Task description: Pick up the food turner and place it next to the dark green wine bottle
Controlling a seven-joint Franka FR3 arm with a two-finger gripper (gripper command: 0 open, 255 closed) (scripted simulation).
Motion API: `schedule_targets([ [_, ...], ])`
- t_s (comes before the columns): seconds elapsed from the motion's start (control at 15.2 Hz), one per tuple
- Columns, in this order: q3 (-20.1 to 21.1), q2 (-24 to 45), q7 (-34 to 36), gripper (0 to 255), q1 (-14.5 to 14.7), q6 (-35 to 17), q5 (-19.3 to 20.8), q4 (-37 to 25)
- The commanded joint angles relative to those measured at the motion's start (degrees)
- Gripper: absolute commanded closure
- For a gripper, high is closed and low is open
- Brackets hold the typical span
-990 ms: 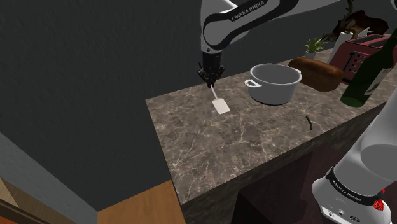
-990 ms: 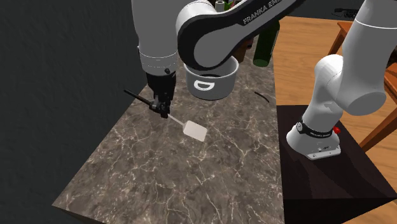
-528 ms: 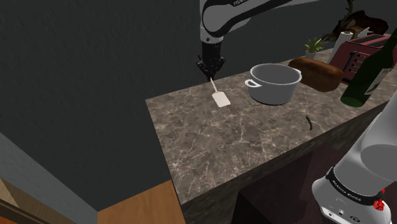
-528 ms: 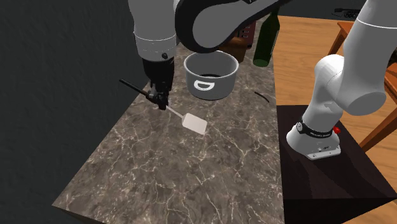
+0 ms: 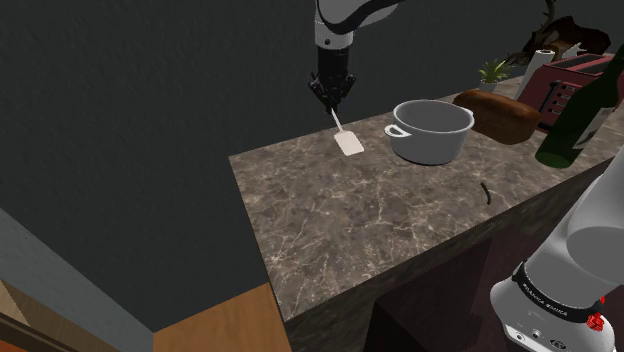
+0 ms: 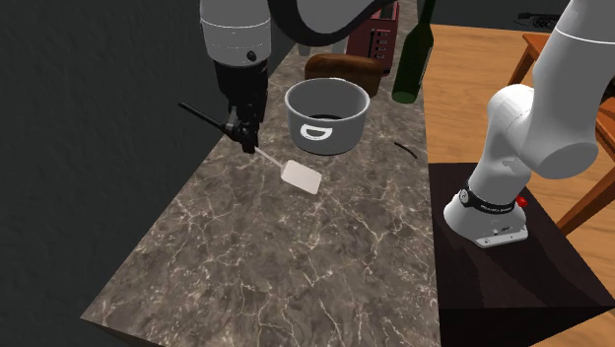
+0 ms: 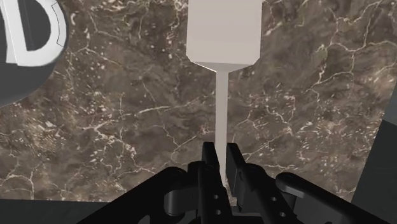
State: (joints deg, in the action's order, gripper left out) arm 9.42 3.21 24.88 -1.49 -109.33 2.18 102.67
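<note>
The black end effector (image 7: 220,153) pinches the thin pale handle of the food turner (image 7: 224,32), its two fingers pressed against the shaft from either side. In the shoulder view the end effector (image 5: 331,100) hangs over the far part of the marbled brown tabletop (image 5: 380,230), and the turner (image 5: 349,144) slants down from it toward 5 o'clock, flat white blade lowest. Whether the blade touches the stone cannot be told. In the second exterior view the end effector (image 6: 246,145) points down with the turner (image 6: 302,177) angled toward 4 o'clock over the tabletop (image 6: 296,266).

A grey pot (image 5: 432,130) with a looped handle stands near the blade at 3 o'clock in the shoulder view. In the second exterior view the pot (image 6: 326,116) sits at 1 o'clock of the blade. A brown loaf (image 5: 497,113) lies just beyond the pot at 2 o'clock, and the dark green wine bottle (image 5: 575,125) stands well apart from the turner at 3 o'clock. In the second exterior view the bottle (image 6: 413,64) rises at 2 o'clock of the pot, beside the tabletop's edge.
</note>
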Motion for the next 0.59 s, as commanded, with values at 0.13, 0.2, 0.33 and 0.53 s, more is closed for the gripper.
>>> schedule_targets([
  [0.13,0.1,-0.1,0.0,255,0.1,3.2,0.0,-3.1],
  [0.2,0.1,-0.1,0.0,255,0.1,4.0,0.0,-3.9],
  [0.33,0.1,-0.1,0.0,255,0.1,5.5,-0.1,-5.5],
  [0.53,0.1,0.1,-0.1,255,0.1,7.9,0.0,-8.0],
])
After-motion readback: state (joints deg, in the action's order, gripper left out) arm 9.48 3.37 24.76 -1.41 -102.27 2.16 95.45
